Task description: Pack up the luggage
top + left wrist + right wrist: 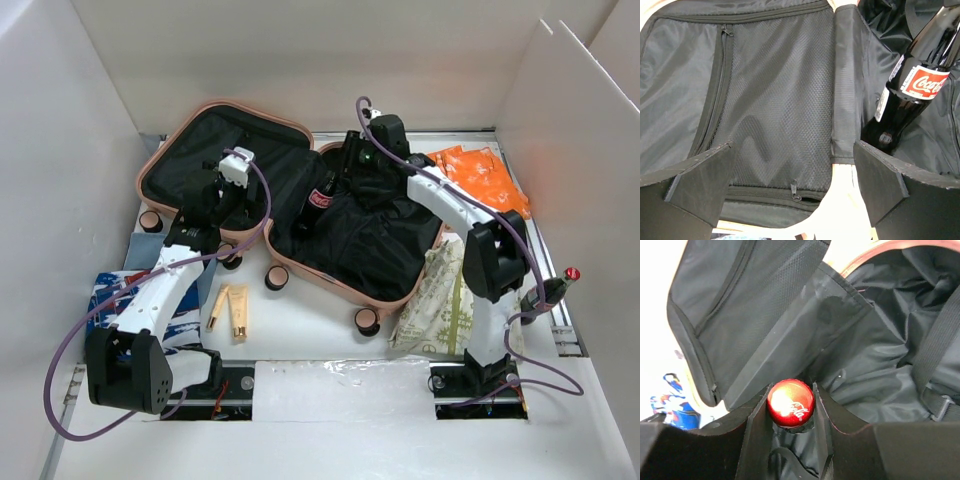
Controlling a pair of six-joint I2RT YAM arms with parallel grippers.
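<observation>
- The luggage [400,255] lies open at the far centre of the table: lid half to the left, main half to the right.
- The right gripper [790,392] is closed narrowly on the red cap [790,402] of a cola bottle [320,197]. One finger sits on each side of the cap.
- The bottle stands tilted in the main half, just beside the hinge strip. Whether its base bears fully on the lining cannot be told.
- The left gripper [792,165] hangs over the lid half with its fingers wide apart and nothing between them. The mesh pocket [780,100] lies below it.
- Step in hand, as judged: setting the bottle into the main half.
- The next move calls for lowering the bottle until the lining carries it, then spreading the fingers and lifting clear. Released upright, the bottle may topple; laying it flat looks safer.
- Not yet packed: two cream tubes [228,310], a blue printed pack [190,315], an orange bag [480,175] and a floral pouch [440,300].
</observation>
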